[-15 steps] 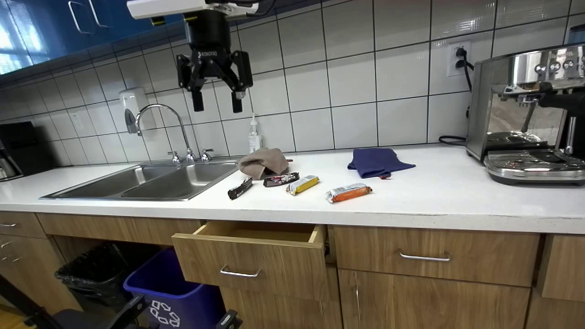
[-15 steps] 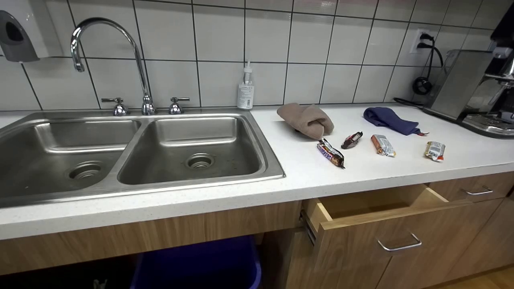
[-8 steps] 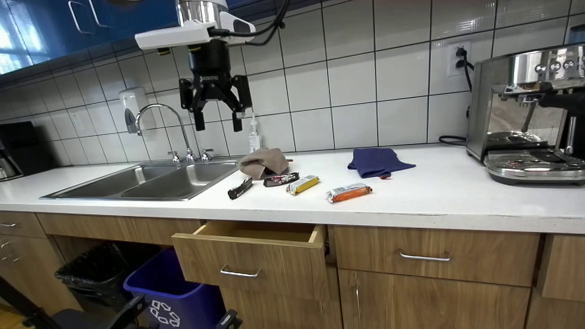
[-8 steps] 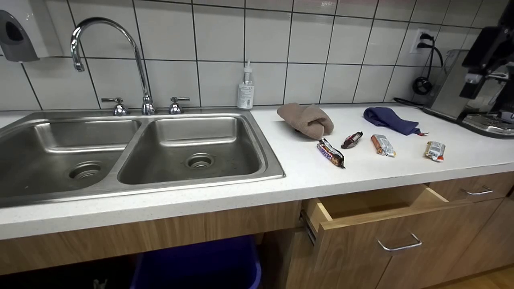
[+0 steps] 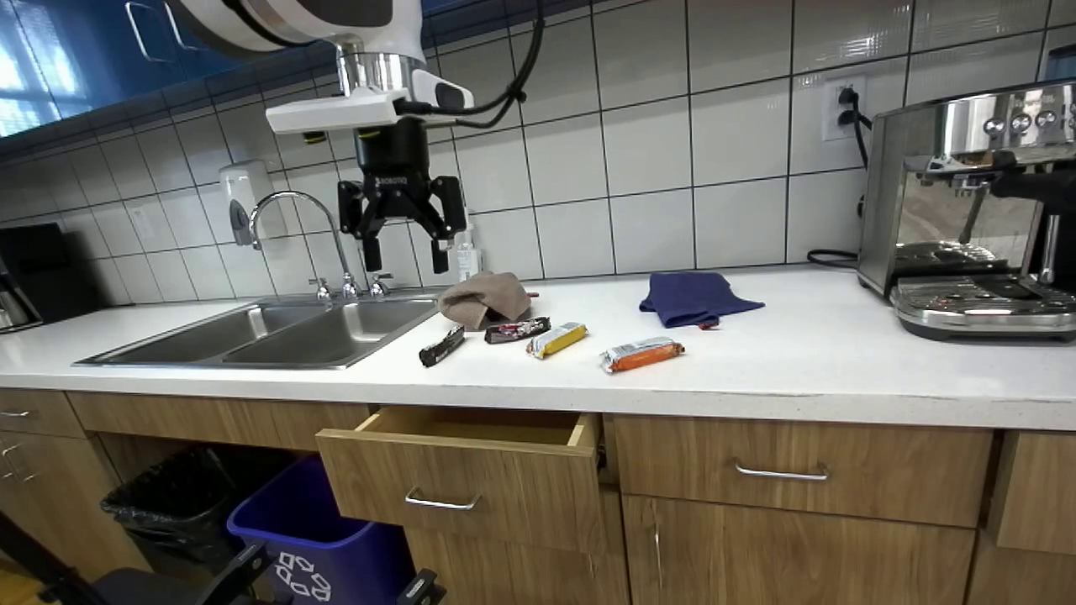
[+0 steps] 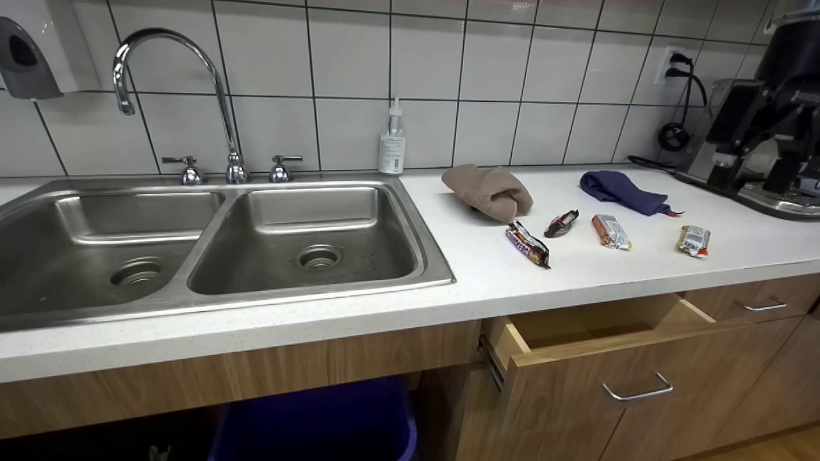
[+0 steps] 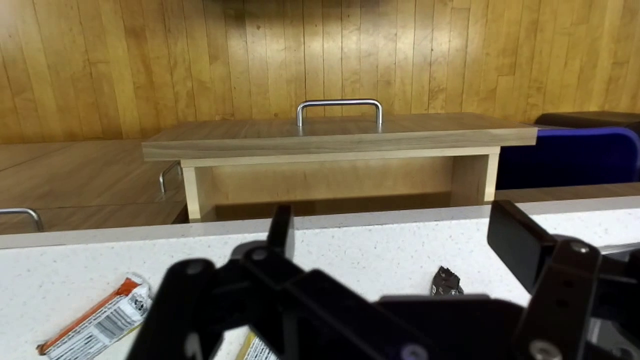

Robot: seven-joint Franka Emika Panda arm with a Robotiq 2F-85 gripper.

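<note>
My gripper (image 5: 405, 256) hangs fingers-down above the white counter, jaws wide apart with nothing between them. In the wrist view, its fingers (image 7: 517, 240) frame bare counter and the tip of a dark-wrapped bar (image 7: 446, 282) further below. Several wrapped bars lie beneath: a dark bar (image 5: 441, 346) by the sink, a dark red-marked bar (image 5: 517, 330), a yellow bar (image 5: 556, 339) and an orange bar (image 5: 642, 354). Behind them rests a crumpled brown cloth (image 5: 485, 300); a navy cloth (image 5: 698, 298) lies to its right, a bit of red showing at its edge.
A wooden drawer (image 5: 458, 479) stands pulled out below the counter edge. The steel sink (image 6: 429, 256) with its faucet (image 6: 224, 115), a pump bottle (image 6: 392, 144) and an espresso machine (image 5: 975, 210) stand around. A blue recycling bin (image 5: 319, 538) sits under the counter.
The gripper has come down toward the counter, moving almost straight down in an exterior view, and has entered further into the other picture from its upper right. Its jaws stay apart; the bars and cloths are unmoved.
</note>
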